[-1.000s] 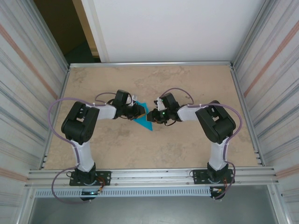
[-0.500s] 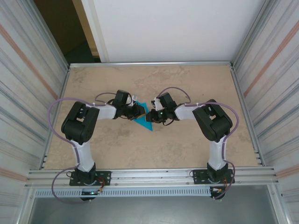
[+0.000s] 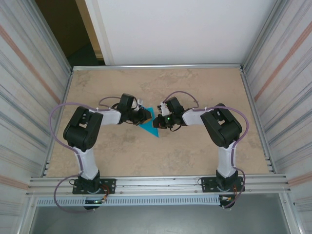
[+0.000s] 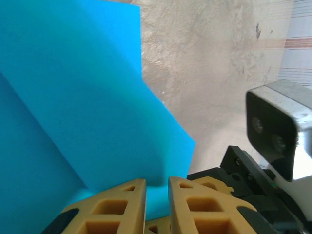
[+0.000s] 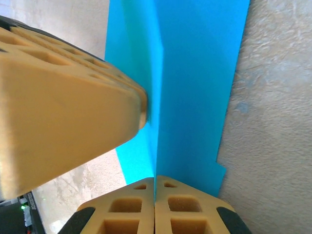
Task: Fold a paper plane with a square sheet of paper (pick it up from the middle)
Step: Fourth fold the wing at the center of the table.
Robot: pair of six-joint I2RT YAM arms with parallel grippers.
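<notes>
Beige table (image 3: pixel 195 87) — left pincer (image 4: pixel 157 183) slightly open, right pincer (image 5: pixel 154 179) tight on paper plane (image 3: pixel 151 127) — crease (image 5: pixel 157 97) clear wrist-side.

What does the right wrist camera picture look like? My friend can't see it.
A bright teal folded paper sheet stands up in a crease, pinched at the bottom by the right gripper, its two yellow fingers shut. The left gripper reaches in from the left, its big yellow finger touching the crease. A beige speckled tabletop lies underneath.
</notes>
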